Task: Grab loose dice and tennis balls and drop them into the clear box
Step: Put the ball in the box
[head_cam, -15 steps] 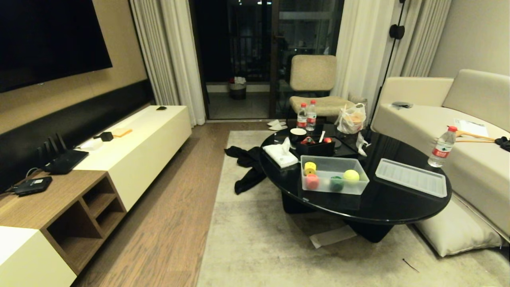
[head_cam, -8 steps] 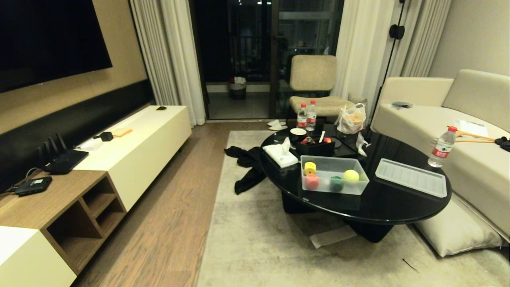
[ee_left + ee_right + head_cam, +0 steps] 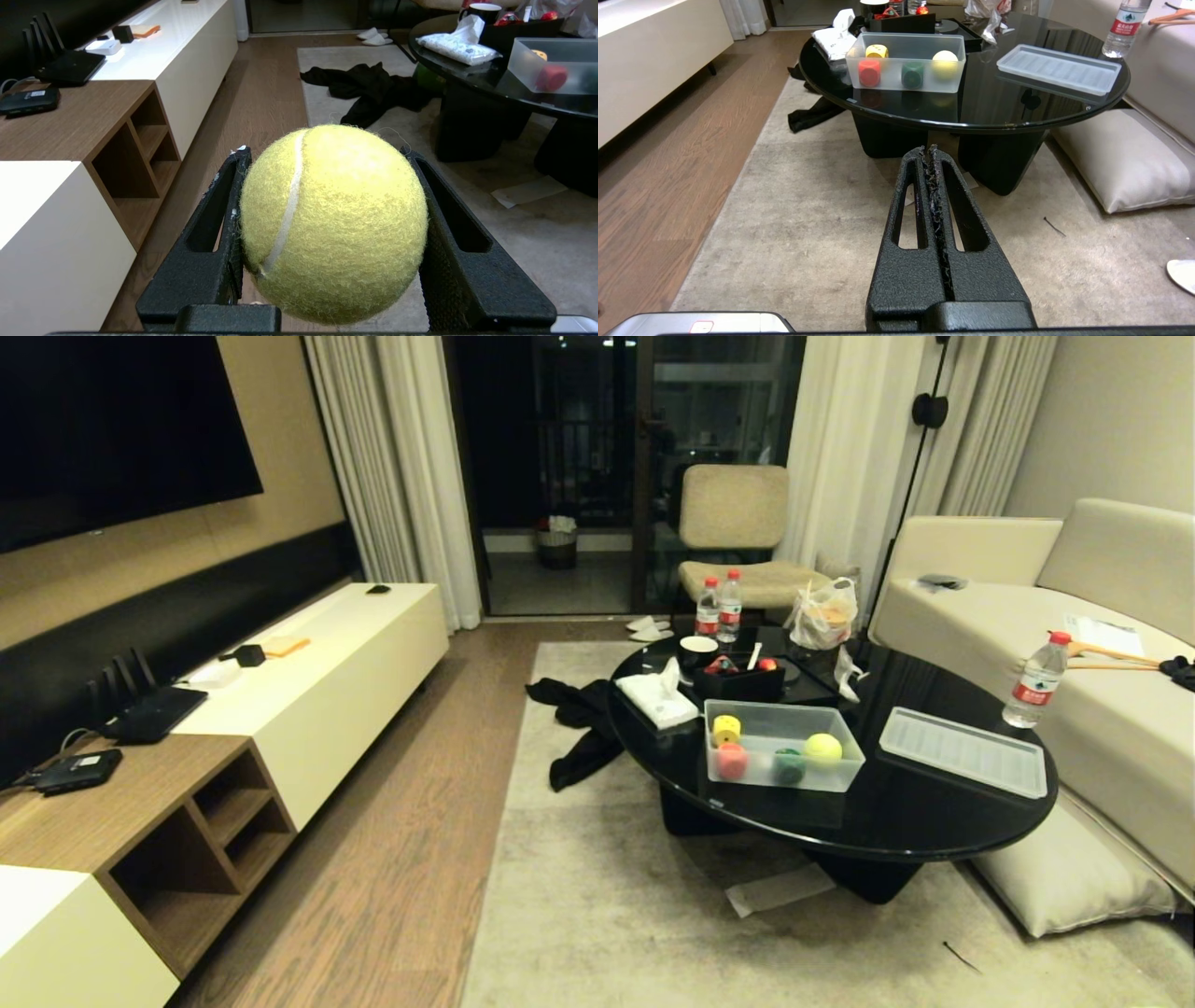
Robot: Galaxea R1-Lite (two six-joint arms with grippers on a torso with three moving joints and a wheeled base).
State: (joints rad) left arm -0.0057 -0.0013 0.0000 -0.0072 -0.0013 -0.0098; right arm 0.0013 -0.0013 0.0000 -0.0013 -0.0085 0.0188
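Left hand (image 3: 327, 233): clamped on a tennis ball (image 3: 332, 223), above the rug
Right hand (image 3: 930, 154): fingers pressed together, empty
Clear box (image 3: 906, 70): on the table (image 3: 1017, 112) ahead of both hands; lid off

- tennis ball (image 3: 332, 224): fuzzy yellow-green, white seam, fills centre of left wrist frame, clamped between black fingers (image 3: 219, 224).
- second tennis ball (image 3: 822, 747): inside clear box (image 3: 782, 775), right end.
- clear box: lidless, frosted, centre-right of head frame.

hidden: both arms outside head view | cut off: sofa (image 3: 1102, 709) at right edge
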